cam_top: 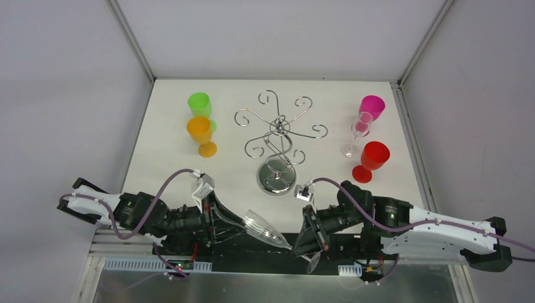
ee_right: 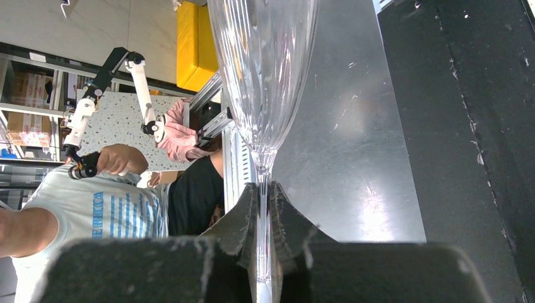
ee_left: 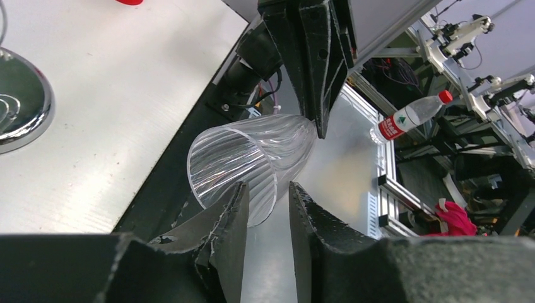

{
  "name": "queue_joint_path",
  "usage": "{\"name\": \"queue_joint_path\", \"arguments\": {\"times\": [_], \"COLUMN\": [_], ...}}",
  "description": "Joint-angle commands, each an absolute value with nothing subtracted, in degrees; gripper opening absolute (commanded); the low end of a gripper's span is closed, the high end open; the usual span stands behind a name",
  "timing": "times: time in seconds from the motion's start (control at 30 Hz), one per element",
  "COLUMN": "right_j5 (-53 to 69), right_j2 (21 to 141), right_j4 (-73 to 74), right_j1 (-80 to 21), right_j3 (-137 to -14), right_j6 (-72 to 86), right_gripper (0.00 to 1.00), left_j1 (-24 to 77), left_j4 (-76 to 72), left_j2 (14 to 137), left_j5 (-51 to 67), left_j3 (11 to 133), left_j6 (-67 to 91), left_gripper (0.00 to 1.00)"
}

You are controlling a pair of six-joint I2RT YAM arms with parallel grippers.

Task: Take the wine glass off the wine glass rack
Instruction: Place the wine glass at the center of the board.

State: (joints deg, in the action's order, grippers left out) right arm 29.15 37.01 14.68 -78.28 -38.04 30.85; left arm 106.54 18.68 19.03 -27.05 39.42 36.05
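Right jaws clamped on wine glass (ee_right: 265, 82) stem, left jaws apart at bowl rim, arms facing

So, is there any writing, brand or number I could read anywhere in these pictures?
Nothing reads clearly enough to quote.
Red label on the plastic bottle: print too small to read.
Blue lettering on the bystander's T-shirt: sideways and blurred, unreadable.
On the wine glass and the wine glass rack: no markings visible.
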Motion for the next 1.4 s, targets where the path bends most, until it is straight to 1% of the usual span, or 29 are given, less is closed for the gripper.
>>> {"name": "queue_joint_path", "arguments": {"times": [0.0,0.27,0.47,0.63,0.77,0.83,1.0,1.03,1.1,1.13,1.23,1.27,1.37], "right_j5": [30.0,32.1,33.1,33.3,33.5,33.5,33.6,33.4,33.0,32.6,31.3,30.8,29.1], "right_j2": [35.6,32.8,33.5,33.9,33.7,33.6,33.1,32.9,32.7,32.6,32.0,31.7,30.7], "right_j4": [10.3,7.0,5.5,5.1,4.9,4.9,4.9,5.0,5.2,5.6,7.0,7.5,9.9], "right_j1": [-78.8,-79.1,-79.2,-79.3,-79.3,-79.3,-79.4,-79.4,-79.4,-79.4,-79.3,-79.4,-79.4], "right_j3": [-38.9,-36.3,-35.9,-35.9,-35.6,-35.6,-35.3,-35.2,-35.2,-35.3,-35.6,-35.7,-36.1], "right_j6": [30.9,31.9,32.5,32.7,32.8,33.0,33.3,33.3,33.4,33.4,33.1,33.1,32.6], "right_gripper": [0.00,0.00,0.00,0.00,0.00,0.00,0.00,0.01,0.08,0.17,0.31,0.39,0.49], "left_j1": [106.8,106.8,106.9,106.8,106.8,106.9,106.8,106.9,106.9,106.8,106.8,106.9,106.9], "left_j4": [15.4,11.5,7.9,7.2,7.0,7.1,7.0,7.1,7.1,7.2,7.8,8.2,9.9], "left_j2": [18.7,17.7,18.6,19.5,20.1,20.2,20.2,20.1,20.0,20.0,19.2,19.0,18.1], "left_j5": [-24.0,-20.1,-16.1,-13.6,-12.5,-12.3,-12.0,-12.0,-12.0,-12.1,-12.9,-13.2,-15.2], "left_j3": [39.4,37.8,37.2,37.6,38.0,38.1,38.1,38.1,38.1,38.1,38.1,38.1,38.3], "left_j6": [33.9,31.6,29.2,28.0,27.4,27.1,26.9,26.8,26.7,26.6,26.5,26.6,26.9], "left_gripper": [0.28,0.27,0.24,0.17,0.07,0.00,0.00,0.00,0.00,0.00,0.00,0.00,0.00]}}
